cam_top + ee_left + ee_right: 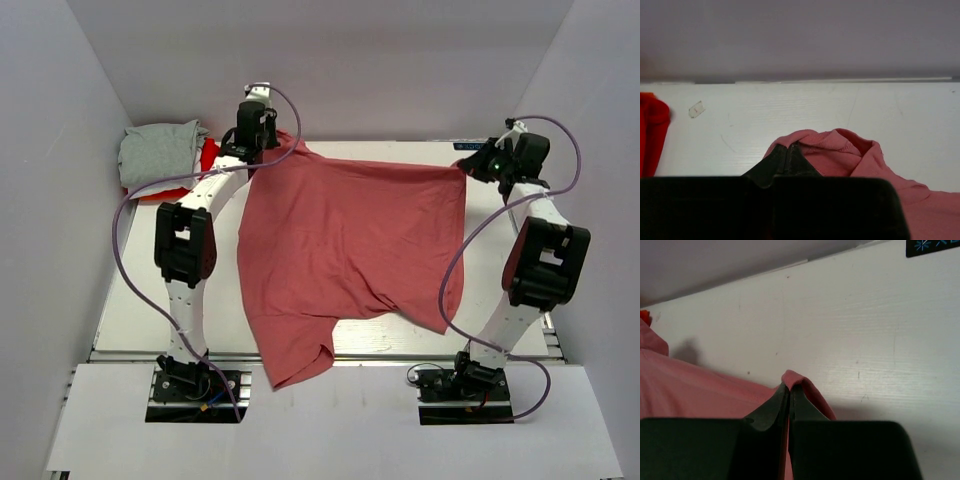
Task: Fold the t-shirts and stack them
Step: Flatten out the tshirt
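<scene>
**Draw the pink shirt taut and get it all onto the table before you fold**

Both arms hold the salmon-pink t-shirt by its far edge. Your left gripper is clamped tight on the cloth just beside the ribbed neck, at the upper left of the top view. Your right gripper is pinched together on a rolled bit of the same edge, at the upper right.

Between the grippers the top edge runs nearly straight. Below it the body creases, and the lower part hangs past the near edge of the table at bottom centre, between the two arm bases.

This looks like the spreading step, with no fold made yet. To do it well:

- Raise both grippers together and carry them toward the back wall as far as the room allows, so the hanging part comes up onto the table.
- Hold the two pinches level so the edge does not skew.
- Ease the grippers slightly apart to take out the creases, but not so hard that the cloth slips.
- Watch the right grip. It seems to hold only a little fabric, so it is the likelier one to let go.
- Lower the shirt flat before you release it.
- Steer clear of the folded grey t-shirt lying on the red t-shirt at the upper left, near your left gripper.
</scene>
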{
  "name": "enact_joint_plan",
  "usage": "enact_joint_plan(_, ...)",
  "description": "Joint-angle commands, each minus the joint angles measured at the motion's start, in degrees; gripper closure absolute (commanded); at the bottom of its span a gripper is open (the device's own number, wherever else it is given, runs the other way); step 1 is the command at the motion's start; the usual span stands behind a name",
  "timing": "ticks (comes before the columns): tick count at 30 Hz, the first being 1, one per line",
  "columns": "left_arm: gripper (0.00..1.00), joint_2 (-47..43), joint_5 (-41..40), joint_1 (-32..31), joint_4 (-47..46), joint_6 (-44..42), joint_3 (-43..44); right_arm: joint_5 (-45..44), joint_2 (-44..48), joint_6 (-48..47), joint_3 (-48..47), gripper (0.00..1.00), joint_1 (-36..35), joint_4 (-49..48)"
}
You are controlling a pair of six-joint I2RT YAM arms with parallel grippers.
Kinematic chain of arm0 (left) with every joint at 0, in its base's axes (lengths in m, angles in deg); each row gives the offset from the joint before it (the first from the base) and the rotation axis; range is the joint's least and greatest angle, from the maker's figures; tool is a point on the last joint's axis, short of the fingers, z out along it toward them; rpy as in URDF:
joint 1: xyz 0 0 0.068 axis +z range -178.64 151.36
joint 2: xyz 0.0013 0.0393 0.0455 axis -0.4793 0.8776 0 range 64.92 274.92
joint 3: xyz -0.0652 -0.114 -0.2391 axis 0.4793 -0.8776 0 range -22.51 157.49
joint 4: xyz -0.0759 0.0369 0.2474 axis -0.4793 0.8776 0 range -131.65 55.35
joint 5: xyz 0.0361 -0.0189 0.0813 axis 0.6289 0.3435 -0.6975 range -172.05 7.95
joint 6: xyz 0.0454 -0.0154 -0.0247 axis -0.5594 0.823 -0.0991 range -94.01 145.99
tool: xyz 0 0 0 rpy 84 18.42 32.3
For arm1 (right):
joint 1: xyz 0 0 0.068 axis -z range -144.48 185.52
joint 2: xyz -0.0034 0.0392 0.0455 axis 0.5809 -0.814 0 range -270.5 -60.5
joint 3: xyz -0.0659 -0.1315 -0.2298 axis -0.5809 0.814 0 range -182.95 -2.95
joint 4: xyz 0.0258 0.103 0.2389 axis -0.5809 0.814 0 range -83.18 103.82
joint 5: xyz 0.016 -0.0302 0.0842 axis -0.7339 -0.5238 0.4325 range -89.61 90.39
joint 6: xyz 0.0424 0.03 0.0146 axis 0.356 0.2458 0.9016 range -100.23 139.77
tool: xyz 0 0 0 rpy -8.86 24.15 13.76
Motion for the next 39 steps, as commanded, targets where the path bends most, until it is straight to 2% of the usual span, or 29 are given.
enact_joint_plan(1,1.0,1.7,2.3,0.9,-1.1,0.9,4.8,0.8,-3.8,-0.5,-5.9,1.0,-0.1,-0.1)
enact_joint_plan(8,0.99,13.5,8.6,2.6,-2.6,0.9,15.9,-3.8,-13.5,-0.8,-15.4,1.0,-2.1,-2.8)
enact_joint_plan(10,0.78,18.2,9.4,3.2,-3.9,2.5,20.6,-6.8,-17.5,-1.0,-18.9,0.97,-3.6,-2.5)
enact_joint_plan(11,0.62,19.8,9.4,3.2,-4.6,3.4,22.2,-7.5,-18.7,-0.9,-21.7,0.9,-3.9,-2.2)
enact_joint_plan(12,0.03,21.3,9.4,3.9,-4.6,4.6,25.3,-8.5,-19.8,-0.9,-25.8,0.81,-4.2,-1.8)
enact_joint_plan(13,0.0,22.7,9.4,3.9,-5.1,7.7,26.8,-10.8,-22.3,-1.7,-28.1,0.69,-4.7,0.3)
enact_joint_plan(15,0.0,25.8,10.1,4.7,-5.7,10.3,30.0,-16.1,-27.0,-2.0,-37.5,0.57,-5.0,3.9)
enact_joint_plan(16,0.0,25.8,10.8,5.2,-6.4,11.2,30.5,-16.9,-27.8,-2.6,-39.3,0.44,-5.4,7.4)
enact_joint_plan(18,0.0,25.8,10.8,5.2,-7.3,11.8,30.5,-20.0,-28.5,-3.5,-42.7,0.3,-5.7,10.4)
enact_joint_plan(19,0.0,24.8,10.8,5.8,-7.3,11.8,30.5,-20.6,-28.1,-4.9,-42.2,0.17,-5.9,10.9)
enact_joint_plan(20,0.0,23.8,10.0,5.8,-7.3,11.8,28.3,-23.0,-26.0,-6.2,-41.6,0.1,-6.1,11.0)
enact_joint_plan(25,0.0,16.1,8.0,6.3,-6.3,10.6,21.0,-25.5,-21.6,-8.8,-34.8,0.1,-6.1,15.7)
enact_joint_plan(27,0.0,12.0,8.7,6.3,-3.9,10.0,17.8,-27.3,-18.8,-9.7,-33.1,0.1,-6.2,20.9)
enact_joint_plan(29,0.0,8.8,10.0,6.3,-0.1,9.4,13.9,-28.4,-15.7,-9.2,-29.1,0.1,-6.2,23.8)
enact_joint_plan(30,0.0,5.3,10.7,6.3,1.3,9.4,12.3,-28.3,-10.9,-8.3,-27.0,0.1,-6.2,24.2)
enact_joint_plan(31,0.0,3.4,11.5,6.3,2.4,9.4,10.4,-27.7,-9.3,-7.8,-20.2,0.1,-6.1,24.5)
enact_joint_plan(33,0.0,-0.7,15.9,5.5,5.3,8.7,3.1,-27.1,-5.4,-4.9,-12.9,0.1,-6.2,24.6)
enact_joint_plan(34,0.0,-4.9,16.9,4.9,6.2,8.7,0.6,-27.0,0.4,-3.7,-8.8,0.1,-6.2,26.9)
enact_joint_plan(37,0.0,-11.2,23.2,4.2,9.2,10.8,-11.6,-24.8,9.6,1.0,0.4,0.1,-6.2,30.6)
enact_joint_plan(38,0.0,-15.5,24.5,4.2,9.2,11.6,-18.9,-24.1,13.1,2.1,7.0,0.1,-6.3,31.4)
enact_joint_plan(39,0.0,-17.4,26.9,3.6,10.4,11.6,-22.2,-24.0,14.7,3.7,9.3,0.1,-6.2,33.3)
